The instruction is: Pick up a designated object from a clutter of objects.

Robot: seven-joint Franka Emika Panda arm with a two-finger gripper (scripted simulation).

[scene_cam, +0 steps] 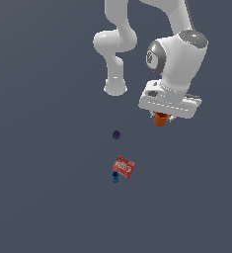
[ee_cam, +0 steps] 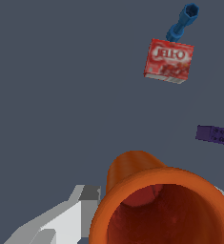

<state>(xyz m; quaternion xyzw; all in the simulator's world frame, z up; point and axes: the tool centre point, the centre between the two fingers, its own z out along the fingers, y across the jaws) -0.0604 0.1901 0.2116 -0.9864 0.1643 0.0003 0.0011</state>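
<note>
Hanging just under the robot's hand, the orange cup (scene_cam: 160, 119) looks to be clear of the floor, tucked up between the fingers of the gripper (scene_cam: 163, 117). From the wrist view the cup (ee_cam: 156, 205) fills the near field, mouth toward the camera, its rim wide and its body narrowing away. A pale finger (ee_cam: 61, 221) lies right against its side, so I'd say the jaws are closed on the cup, though only that one finger is plain to see.

It strikes me as a light thing, thin-walled and hollow, probably stiff plastic. The taper is the worry: squeezed on the sloping wall, it could slide out toward the narrow end. The rim seems the safest place for a hold, since the lip gives the fingers something to catch. A hard pinch across the open mouth might flex it.

Well apart from it on the floor sits the purple cube (scene_cam: 116, 134), and farther off the red box (scene_cam: 123, 167) with white lettering, the blue cylinder (scene_cam: 115, 178) just beside it. None of them is near the cup.
</note>
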